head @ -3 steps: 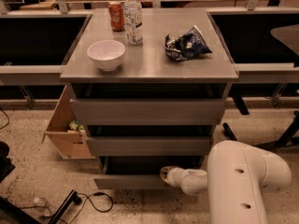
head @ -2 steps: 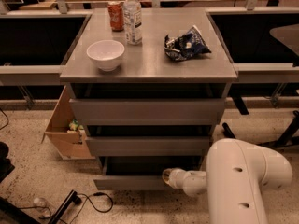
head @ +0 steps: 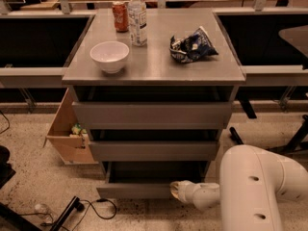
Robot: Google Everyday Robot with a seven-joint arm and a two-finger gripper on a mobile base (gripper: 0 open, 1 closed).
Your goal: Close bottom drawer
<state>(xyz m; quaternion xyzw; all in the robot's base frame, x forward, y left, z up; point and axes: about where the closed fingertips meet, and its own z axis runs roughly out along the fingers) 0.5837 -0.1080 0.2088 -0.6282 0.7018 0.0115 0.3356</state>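
The bottom drawer is the lowest and narrowest grey drawer of the cabinet. It stands pulled out, its flat front panel near the floor and a dark gap above it. My gripper is at the right end of that front panel, on the end of my white arm, which comes in from the lower right. The gripper looks to be touching the panel.
Above are the medium drawer and the widest drawer. On the cabinet top stand a white bowl, a bottle, a can and a chip bag. A cardboard box sits left; cables lie on the floor.
The gripper has shifted slightly to the right along the drawer front. The drawer looks slightly further out.
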